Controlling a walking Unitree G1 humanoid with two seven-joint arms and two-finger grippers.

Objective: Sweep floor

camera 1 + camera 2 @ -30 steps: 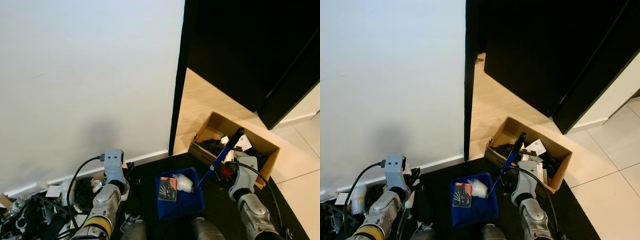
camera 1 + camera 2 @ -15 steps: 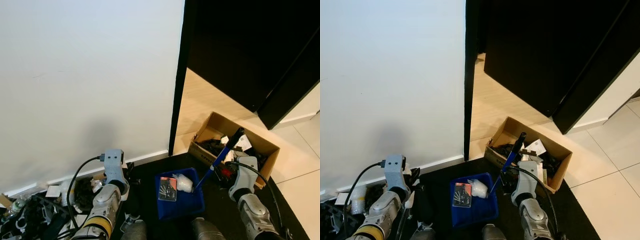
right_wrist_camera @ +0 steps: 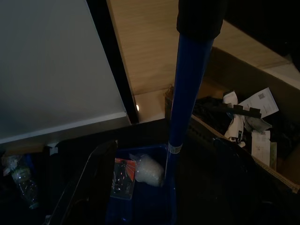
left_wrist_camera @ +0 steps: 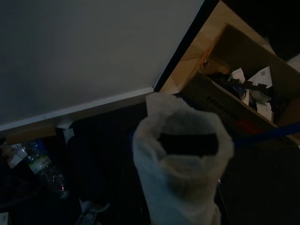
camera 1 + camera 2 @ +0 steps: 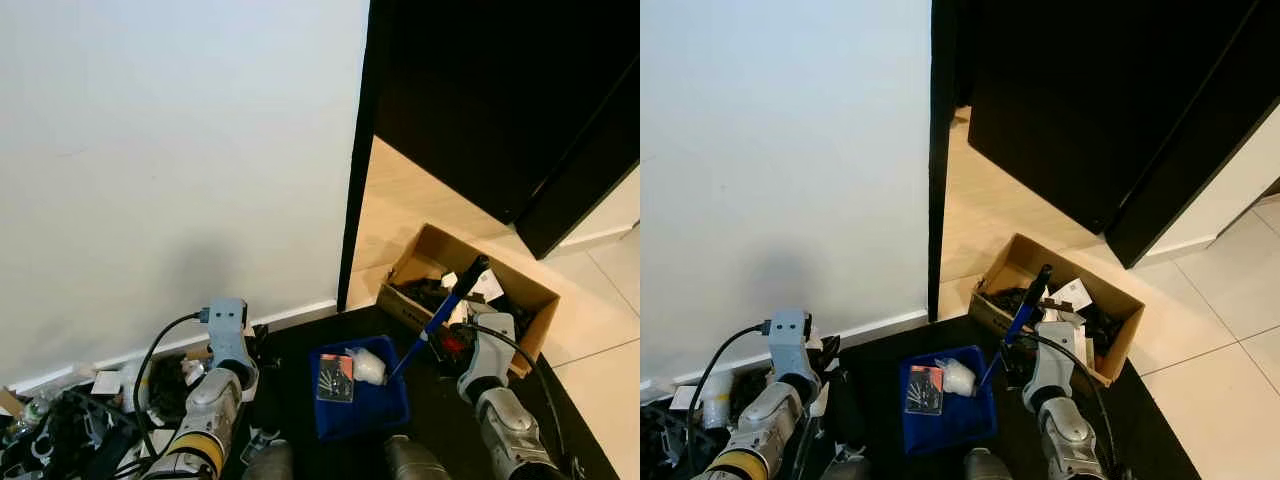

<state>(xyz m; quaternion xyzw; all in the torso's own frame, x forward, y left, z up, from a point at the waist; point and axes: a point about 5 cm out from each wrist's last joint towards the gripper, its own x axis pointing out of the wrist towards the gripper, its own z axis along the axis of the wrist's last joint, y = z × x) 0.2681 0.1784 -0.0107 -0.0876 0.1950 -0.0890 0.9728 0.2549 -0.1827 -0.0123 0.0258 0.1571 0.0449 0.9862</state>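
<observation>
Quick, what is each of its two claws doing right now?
Left gripper: holding a white, fuzzy, cloth-like handle end; finger state cannot be told.
Right gripper: holding nothing; fingers open, either side of the blue dustpan handle with a black grip.

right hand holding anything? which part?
The right hand holds nothing; its open fingers are either side of the blue dustpan's long blue handle.
</observation>
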